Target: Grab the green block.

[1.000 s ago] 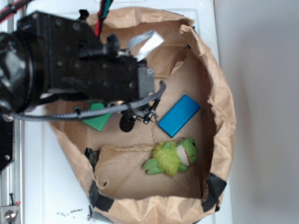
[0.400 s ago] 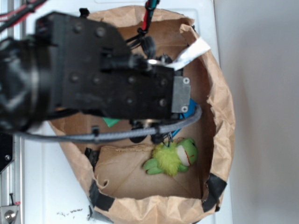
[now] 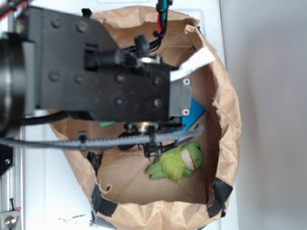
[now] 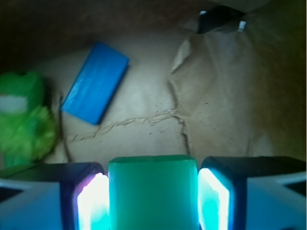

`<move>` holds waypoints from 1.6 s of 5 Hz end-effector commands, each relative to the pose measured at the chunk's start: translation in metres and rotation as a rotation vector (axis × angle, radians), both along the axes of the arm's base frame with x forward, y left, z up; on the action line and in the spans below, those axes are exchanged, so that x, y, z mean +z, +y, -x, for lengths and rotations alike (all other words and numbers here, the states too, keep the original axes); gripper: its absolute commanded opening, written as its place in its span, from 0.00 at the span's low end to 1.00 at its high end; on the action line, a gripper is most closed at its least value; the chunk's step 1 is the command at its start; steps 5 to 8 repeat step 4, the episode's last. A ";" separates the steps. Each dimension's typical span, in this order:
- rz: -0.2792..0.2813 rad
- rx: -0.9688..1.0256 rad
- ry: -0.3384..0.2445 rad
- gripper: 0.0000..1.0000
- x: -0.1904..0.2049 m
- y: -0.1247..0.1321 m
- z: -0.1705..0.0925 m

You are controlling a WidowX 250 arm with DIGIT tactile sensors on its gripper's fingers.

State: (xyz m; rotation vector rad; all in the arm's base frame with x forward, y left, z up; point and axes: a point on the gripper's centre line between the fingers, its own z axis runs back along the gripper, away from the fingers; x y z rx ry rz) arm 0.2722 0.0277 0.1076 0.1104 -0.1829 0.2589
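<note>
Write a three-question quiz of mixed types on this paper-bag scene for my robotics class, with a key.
1. True or false: in the wrist view, the green block sits between the gripper fingers.
2. Which object lies nearest the frog in the exterior view?
A. blue block
B. a red ball
C. a metal spoon
3. Fill the gap: all the objects lie inside a brown paper ____.

Key
1. True; both fingers flank the block closely.
2. A; the blue block lies just beside the frog, partly hidden by the arm.
3. bag
</note>
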 end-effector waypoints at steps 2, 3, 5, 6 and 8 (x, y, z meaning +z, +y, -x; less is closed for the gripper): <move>0.064 -0.062 -0.069 0.00 0.070 0.012 0.002; 0.077 -0.076 -0.083 0.00 0.076 0.010 0.009; 0.068 -0.046 -0.103 0.00 0.071 0.007 0.009; 0.068 -0.046 -0.103 0.00 0.071 0.007 0.009; 0.068 -0.046 -0.103 0.00 0.071 0.007 0.009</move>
